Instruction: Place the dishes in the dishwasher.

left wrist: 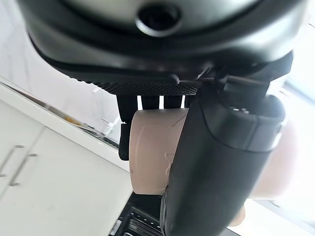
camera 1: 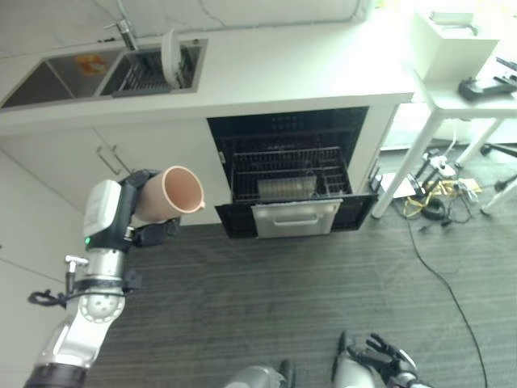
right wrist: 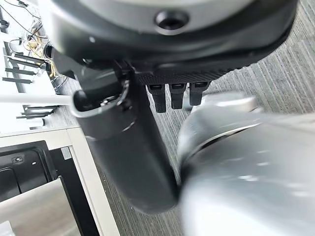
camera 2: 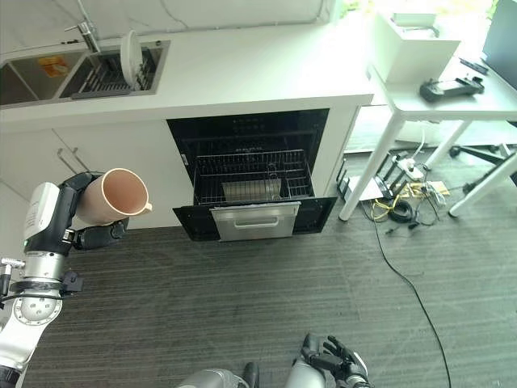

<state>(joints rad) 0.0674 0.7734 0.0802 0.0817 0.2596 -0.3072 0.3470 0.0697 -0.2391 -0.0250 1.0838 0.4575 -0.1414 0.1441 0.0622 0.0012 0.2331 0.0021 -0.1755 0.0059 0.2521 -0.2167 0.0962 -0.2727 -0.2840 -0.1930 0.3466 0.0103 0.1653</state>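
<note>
— Grey carpeted floor [camera 1: 266, 299], white table [camera 1: 283, 65] with sink [camera 1: 105, 73] at its left end; dishwasher [camera 1: 291, 174] open beneath, rack [camera 1: 289, 179] pulled out.

— Pink cup [camera 1: 171, 194]?

— Clasped by left hand [camera 1: 145, 212], off the dishwasher's left. Right hand [camera 1: 386, 356] low, fingers loosely spread, holding nothing.

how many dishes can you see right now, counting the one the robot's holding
2. A pink cup is held in the left hand, out in front of the cabinets. A white plate stands upright in the sink rack. The dishwasher rack may hide others.
</note>
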